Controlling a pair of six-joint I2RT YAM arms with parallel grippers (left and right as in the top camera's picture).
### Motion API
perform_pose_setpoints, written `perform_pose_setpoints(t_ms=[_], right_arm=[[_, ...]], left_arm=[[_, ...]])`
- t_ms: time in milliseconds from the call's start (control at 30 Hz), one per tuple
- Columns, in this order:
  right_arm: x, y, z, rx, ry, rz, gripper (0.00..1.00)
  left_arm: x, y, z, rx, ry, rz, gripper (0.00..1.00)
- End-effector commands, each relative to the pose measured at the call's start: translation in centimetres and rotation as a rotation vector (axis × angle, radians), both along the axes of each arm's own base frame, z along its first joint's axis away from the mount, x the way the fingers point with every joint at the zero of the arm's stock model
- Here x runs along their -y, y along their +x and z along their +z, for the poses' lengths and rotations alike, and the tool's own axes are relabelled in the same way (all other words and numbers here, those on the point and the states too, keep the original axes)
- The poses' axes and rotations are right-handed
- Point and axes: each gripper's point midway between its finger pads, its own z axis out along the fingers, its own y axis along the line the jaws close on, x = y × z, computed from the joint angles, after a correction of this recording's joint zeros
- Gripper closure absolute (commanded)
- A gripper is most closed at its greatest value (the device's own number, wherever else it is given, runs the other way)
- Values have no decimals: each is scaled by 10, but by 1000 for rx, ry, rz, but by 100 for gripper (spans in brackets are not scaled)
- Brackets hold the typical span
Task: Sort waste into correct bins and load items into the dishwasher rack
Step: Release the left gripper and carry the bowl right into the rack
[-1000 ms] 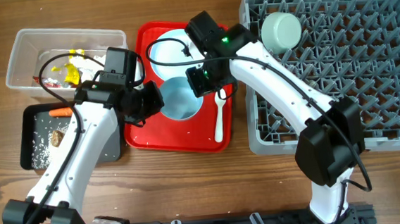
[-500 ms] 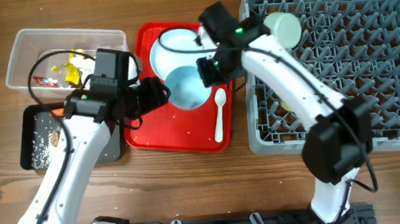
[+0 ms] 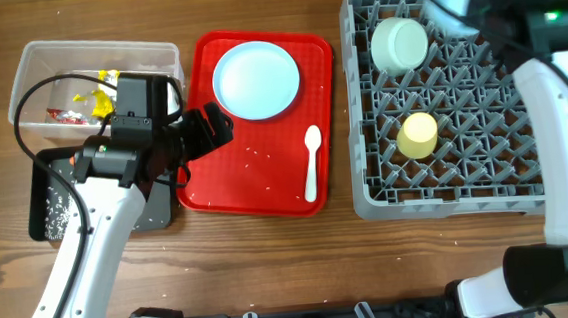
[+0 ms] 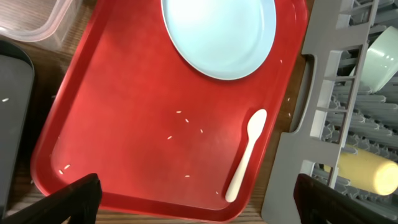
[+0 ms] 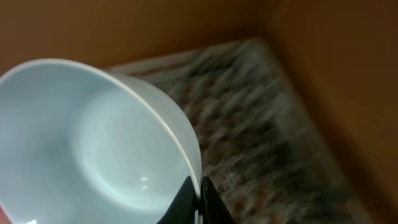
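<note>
your right gripper (image 5: 198, 200) is pinching a blue bowl (image 5: 93, 143) by its rim over the rack (image 3: 447, 200); your left gripper (image 3: 212, 127) is hanging wide open above the red tray (image 4: 112, 112).

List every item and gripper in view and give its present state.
Left gripper: open, empty, above the red tray.
Right gripper: shut on a bowl rim.
Held bowl: pinched at its rim, in midair.
Other bowl: loaded in the rack.
Yellow cup: upside down in the rack.
Plate: flat on the red tray.
Spoon: lying on the red tray, apart from the plate.
</note>
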Motion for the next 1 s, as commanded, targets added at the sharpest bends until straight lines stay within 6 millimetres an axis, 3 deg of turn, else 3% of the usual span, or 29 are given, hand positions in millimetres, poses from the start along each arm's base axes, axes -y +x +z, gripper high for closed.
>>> perform_pose_setpoints(t_ms=[0,233,467,667,833,967], right_arm=[[49,5,11,-43,-247,-72,96],[88,33,-2,-96,-438,-152,96],[100,59,-61,-242,-521,-179,96],[101,72,-115,-350,-531,-157,96],[100,77,-136,-396,-538,-136,96],[99,78,-142,-412,-542,-126,96]], left_arm=[[-4,3,8,29,11,6,0],[-4,3,8,29,11,6,0],[-4,3,8,29,11,6,0],[-4,3,8,29,11,6,0],[-4,3,8,29,11,6,0],[-4,3,8,29,11,6,0]])
